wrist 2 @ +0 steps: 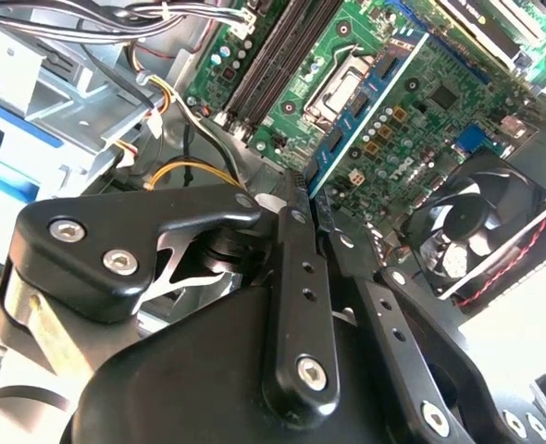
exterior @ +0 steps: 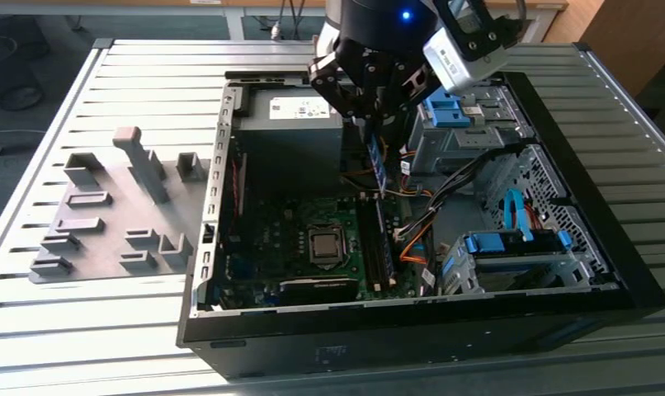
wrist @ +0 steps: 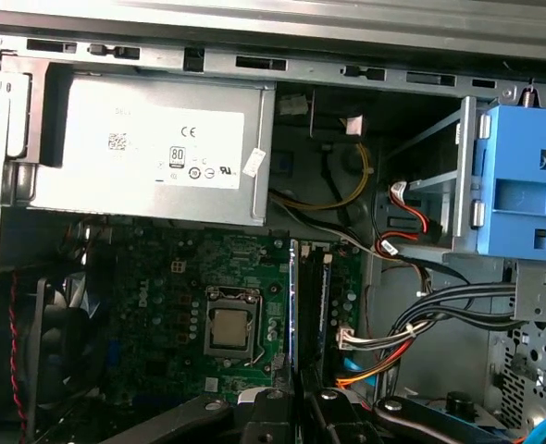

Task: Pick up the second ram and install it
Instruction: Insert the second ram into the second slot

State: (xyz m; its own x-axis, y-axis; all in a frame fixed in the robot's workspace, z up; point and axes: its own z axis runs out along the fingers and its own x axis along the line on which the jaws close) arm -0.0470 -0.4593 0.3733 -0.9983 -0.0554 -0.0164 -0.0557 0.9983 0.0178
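Clamped in the gripper (exterior: 368, 124): the second ram (exterior: 377, 161), edge-down, hanging inside the open computer case (exterior: 217, 247) above the motherboard (exterior: 299, 247), close to the memory slots (exterior: 384, 239). Farther back in the case, the grey power supply (exterior: 294, 107).

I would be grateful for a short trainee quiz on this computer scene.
1. True or false: the gripper is shut on the memory stick.
2. The grey holder tray lies: A on the table, at the exterior view's left of the computer case; B inside the case; C in the gripper.
3. Fill in: the stick hangs over the green ____.
Key: 1 true; 2 A; 3 motherboard.
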